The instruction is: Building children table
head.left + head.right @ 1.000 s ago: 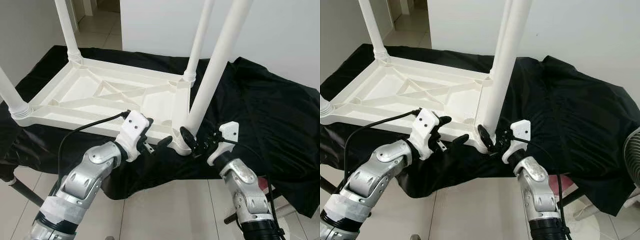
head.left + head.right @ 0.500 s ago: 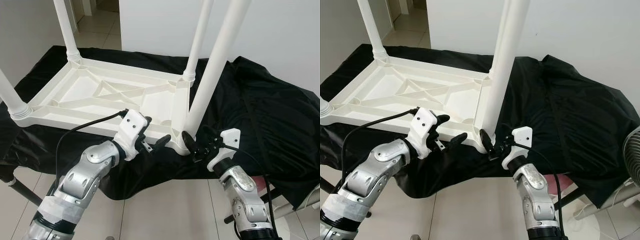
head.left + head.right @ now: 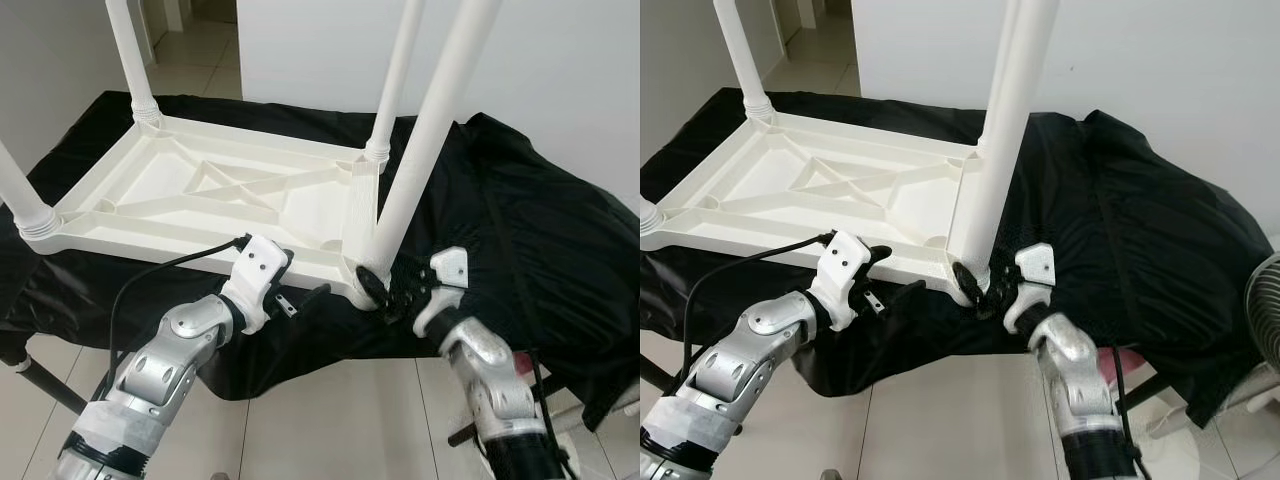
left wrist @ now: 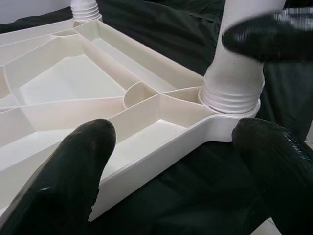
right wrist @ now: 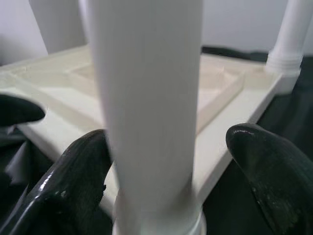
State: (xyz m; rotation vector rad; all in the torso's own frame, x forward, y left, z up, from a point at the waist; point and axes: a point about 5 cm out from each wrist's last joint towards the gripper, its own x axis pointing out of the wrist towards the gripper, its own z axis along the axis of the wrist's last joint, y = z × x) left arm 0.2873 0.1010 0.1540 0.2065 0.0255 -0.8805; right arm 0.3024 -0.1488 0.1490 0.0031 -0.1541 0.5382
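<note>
Now the right gripper [image 3: 985, 290] straddles the table leg [image 3: 1002, 130] — spread, like the left gripper [image 3: 300, 300].

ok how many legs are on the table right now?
4. Near right leg at the corner by the right end effector; far right leg; far left leg; near left leg. All stand upright in the upturned tabletop.

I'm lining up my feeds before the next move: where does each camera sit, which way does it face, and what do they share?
Head eyes: look forward and down at the upturned table on black cloth; both silver arms show.
Left wrist: looks along the left pincer at the table's near corner; black fingers show.
Right wrist: looks along the right pincer, open around the near leg.
Shared: that leg and its socket.
</note>
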